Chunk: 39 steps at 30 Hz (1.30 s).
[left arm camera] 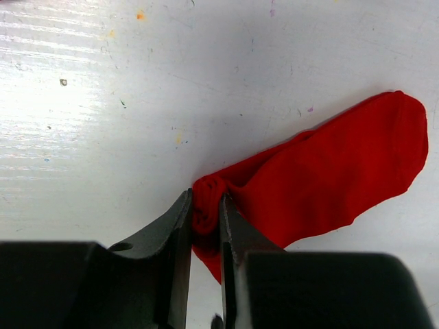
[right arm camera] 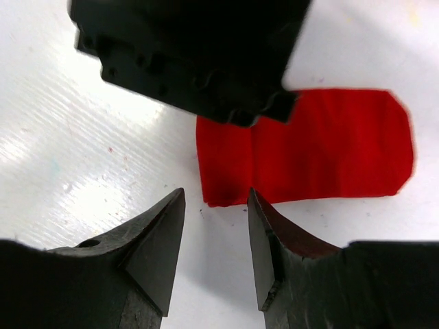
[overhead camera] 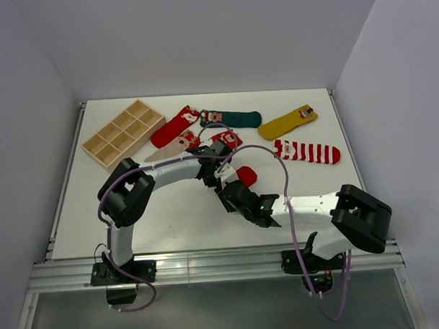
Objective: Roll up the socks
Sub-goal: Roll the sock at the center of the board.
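A plain red sock point(left arm camera: 329, 168) lies flat on the white table, and my left gripper point(left arm camera: 206, 214) is shut on its bunched near end. In the top view this sock point(overhead camera: 246, 176) sits mid-table, with the left gripper point(overhead camera: 225, 173) at its left end. My right gripper point(right arm camera: 216, 199) stands open just short of the sock's point(right arm camera: 315, 147) near edge, with nothing between its fingers. From above, the right gripper point(overhead camera: 229, 196) is just below the left one. The left gripper's black body hides part of the sock in the right wrist view.
Several more socks lie at the back: red point(overhead camera: 175, 126), dark green point(overhead camera: 234, 119), mustard point(overhead camera: 288, 121), red-and-white striped point(overhead camera: 309, 153), beige point(overhead camera: 167, 149) and another red point(overhead camera: 223, 140). A wooden compartment tray point(overhead camera: 122, 134) stands at the back left.
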### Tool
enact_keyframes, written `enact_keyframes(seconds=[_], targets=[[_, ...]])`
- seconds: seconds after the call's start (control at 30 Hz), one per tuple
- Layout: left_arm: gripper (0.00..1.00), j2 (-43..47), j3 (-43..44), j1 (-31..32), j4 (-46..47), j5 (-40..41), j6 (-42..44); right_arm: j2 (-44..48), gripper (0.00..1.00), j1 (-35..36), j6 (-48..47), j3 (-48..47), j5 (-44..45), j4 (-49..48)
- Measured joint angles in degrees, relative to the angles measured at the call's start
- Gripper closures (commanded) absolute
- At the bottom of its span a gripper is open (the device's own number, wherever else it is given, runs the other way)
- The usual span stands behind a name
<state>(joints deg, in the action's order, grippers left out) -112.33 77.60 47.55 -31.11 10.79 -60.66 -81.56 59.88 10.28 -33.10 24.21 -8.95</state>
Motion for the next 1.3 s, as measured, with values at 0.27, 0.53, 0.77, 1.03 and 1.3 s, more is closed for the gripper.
enact_keyframes(seconds=[0.27,0.53,0.77,1.03,1.3], targets=[[1.00,0.0,0.1,0.0,-0.1,-0.2,0.0,1.7,0.50,0.0,-1.4,-1.9,1.3,-0.4],[1.00,0.0,0.1,-1.0,-0.3,-1.0,0.0,-4.2,0.52,0.0,-0.2,-1.9,1.6,-2.3],[1.00,0.0,0.1,-1.0,-0.2,-0.9,0.0,-6.8,0.75,0.0,2.4,-1.8,1.9,-2.6],[0.78,0.6,-1.6,-0.9,1.9,-0.8,-0.3,-5.4,1.00,-2.9,7.4,0.2,-2.4,-4.7],[0.34,6.3,-9.2,-2.2,6.0,-1.4,-3.5,1.6,1.00,-15.5,13.2,7.6,-20.9,-9.3]])
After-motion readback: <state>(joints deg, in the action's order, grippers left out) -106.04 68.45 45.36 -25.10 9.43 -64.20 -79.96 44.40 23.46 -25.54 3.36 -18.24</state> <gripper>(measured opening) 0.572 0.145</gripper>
